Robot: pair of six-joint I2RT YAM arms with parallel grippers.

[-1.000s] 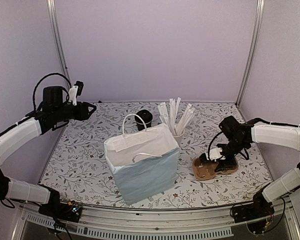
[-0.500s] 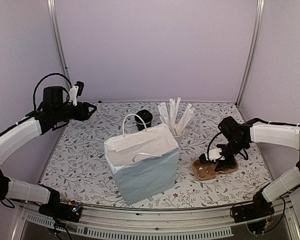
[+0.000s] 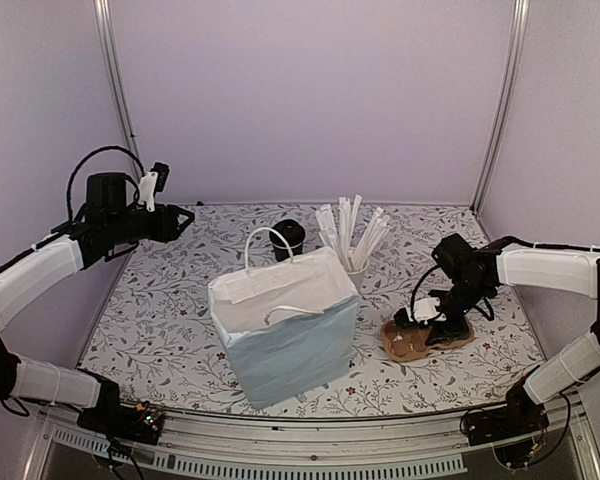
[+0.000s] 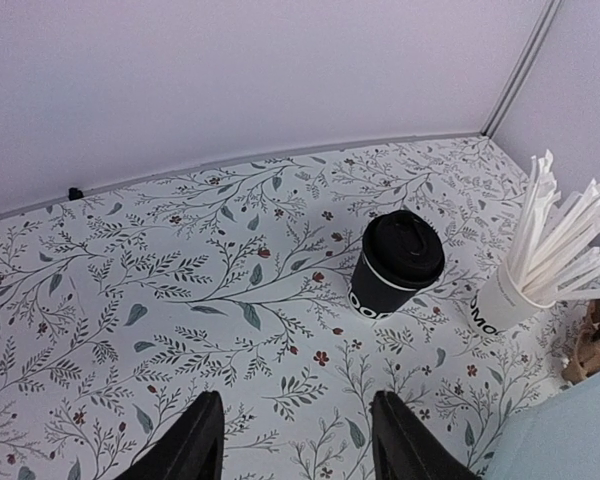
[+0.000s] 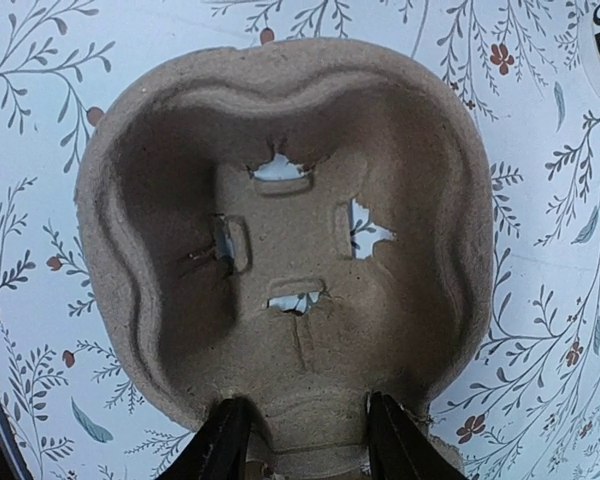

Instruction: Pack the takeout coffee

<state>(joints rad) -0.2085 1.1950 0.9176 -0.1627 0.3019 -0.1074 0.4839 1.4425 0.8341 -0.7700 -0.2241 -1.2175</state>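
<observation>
**Black takeout coffee (image 3: pixel 288 238) lies nearer the left tool (image 3: pixel 183 216)**

Top view: one lidded cup stands upright on the worktop (image 3: pixel 160 300), behind one white paper bag (image 3: pixel 285 325). The right tool (image 3: pixel 432 320) is low at one pulp cup carrier (image 3: pixel 412 342).

Left wrist: the fingers are spread and empty. The cup is ahead and to the right, beside one straw cup (image 4: pixel 500 300).

Right wrist: the tool is part open around the carrier's near rim.

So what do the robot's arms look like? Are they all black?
No, not all black. The left arm and right arm wear puffy white sleeves, with chunky black joints between. A thin black cable loops over the left one. The left gripper and right gripper each end in two flat black fingers. No writing shows.
</observation>
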